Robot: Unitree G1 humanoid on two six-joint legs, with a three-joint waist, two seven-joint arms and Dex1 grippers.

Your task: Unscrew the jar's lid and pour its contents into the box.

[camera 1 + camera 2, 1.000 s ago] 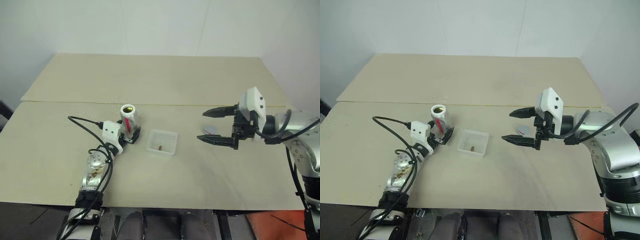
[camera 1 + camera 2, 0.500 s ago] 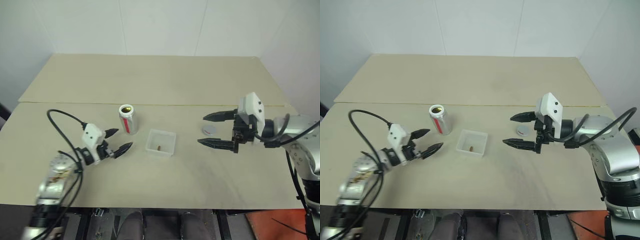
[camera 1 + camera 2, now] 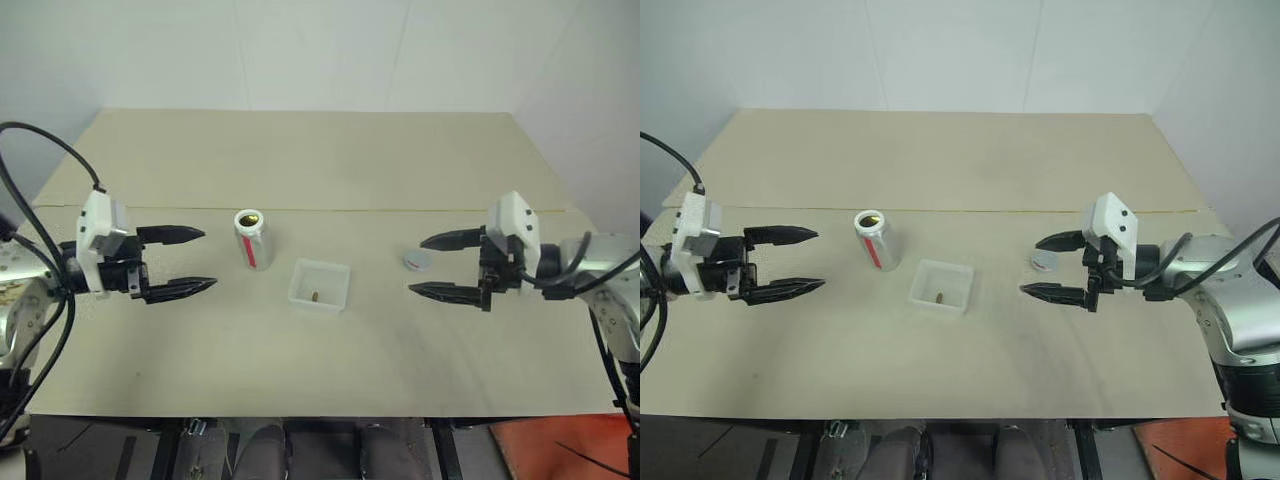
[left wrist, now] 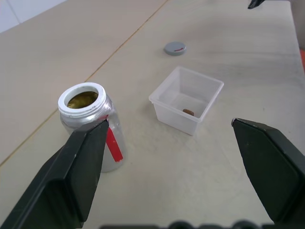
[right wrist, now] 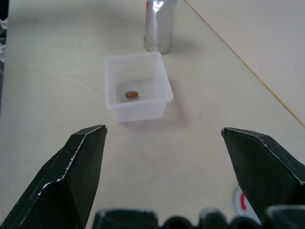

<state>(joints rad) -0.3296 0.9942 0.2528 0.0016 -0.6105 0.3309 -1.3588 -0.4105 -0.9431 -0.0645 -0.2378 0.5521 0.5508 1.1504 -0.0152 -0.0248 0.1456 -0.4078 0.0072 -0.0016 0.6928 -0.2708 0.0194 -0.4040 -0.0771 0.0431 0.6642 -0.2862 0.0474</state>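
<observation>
The silvery jar (image 3: 251,238) with a red stripe stands upright and uncapped on the table, its mouth open. Just right of it sits the translucent box (image 3: 320,285), with the small brown contents (image 3: 316,296) lying inside. The grey lid (image 3: 417,261) lies flat on the table further right. My left gripper (image 3: 190,260) hangs open above the table to the left of the jar, apart from it and holding nothing. My right gripper (image 3: 430,266) is open too, its fingers either side of the lid's spot but above it, empty.
The beige table (image 3: 320,170) has a seam running across it behind the jar. A white wall stands behind the table. Black cables loop off my left arm at the left edge.
My left gripper has moved away from the jar's side, drawn back to the left and risen, now pointing level at the jar. The right gripper has shifted slightly right.
</observation>
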